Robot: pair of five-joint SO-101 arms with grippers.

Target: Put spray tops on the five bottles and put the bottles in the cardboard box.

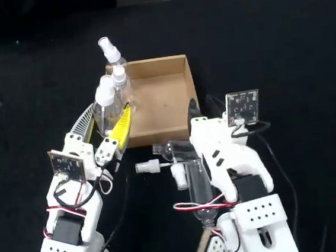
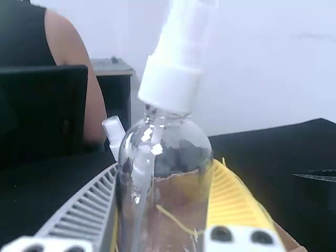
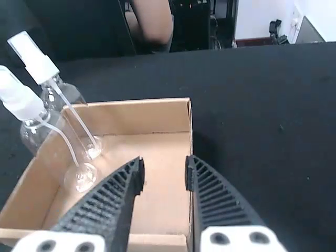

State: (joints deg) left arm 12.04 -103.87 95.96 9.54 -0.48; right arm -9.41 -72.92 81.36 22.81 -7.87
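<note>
High view, nearest the arm bases: a clear plastic bottle [image 1: 201,194] lies on the black bench [image 1: 304,59], with a loose white spray top [image 1: 148,166] just beyond it. The left tool [image 1: 112,116], grey and yellow, is clamped on a white-topped clear bottle [image 1: 107,105] at the left wall of the open brown cardboard box [image 1: 189,88]. The right tool [image 3: 164,163] hangs over the box's near rim, black fingers apart. Farther off, a second capped bottle [image 1: 112,54] stands at the far left corner

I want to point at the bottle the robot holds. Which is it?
Find the cardboard box. Clear bottles with white tops cluster at its left wall. Yours is the bottle squeezed between the left tool's grey and yellow fingers.
</note>
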